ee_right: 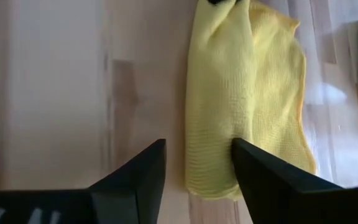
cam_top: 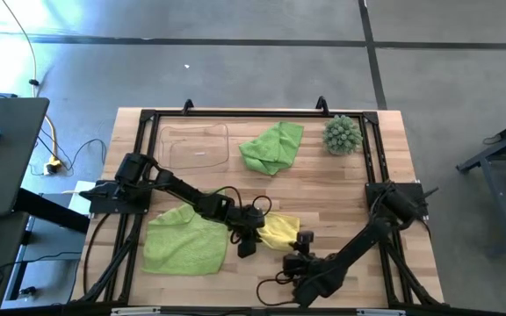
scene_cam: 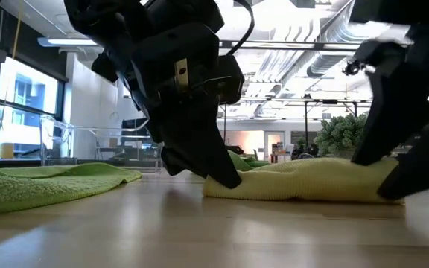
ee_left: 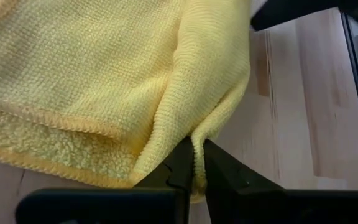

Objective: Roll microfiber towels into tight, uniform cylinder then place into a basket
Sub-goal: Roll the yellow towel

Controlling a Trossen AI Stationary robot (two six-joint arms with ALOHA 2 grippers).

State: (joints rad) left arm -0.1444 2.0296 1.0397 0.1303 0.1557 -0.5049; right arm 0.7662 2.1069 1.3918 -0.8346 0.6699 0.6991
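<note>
A yellow microfiber towel (cam_top: 279, 228), folded into a long strip, lies on the wooden table near its front middle. My left gripper (ee_left: 197, 155) is shut on it at its left end. My right gripper (ee_right: 197, 171) hovers open over the towel's other end (ee_right: 213, 180), one finger on each side of it. A lime green towel (cam_top: 185, 241) lies spread flat to the left. A second green towel (cam_top: 272, 147) lies crumpled at the back, beside the clear basket (cam_top: 196, 145). My left gripper pinches a thin raised fold of the yellow towel (ee_left: 197, 140) between its two fingertips, at the strip's left end. The fingers slant down from the table's left. The rest of the towel lies slack on the table. My right gripper: I cannot tell whether its fingers touch the towel.
A spiky green ball plant (cam_top: 342, 134) stands at the back right corner. A black frame (cam_top: 262, 114) runs round the table top. Bare wood shows between the yellow towel and the back towel.
</note>
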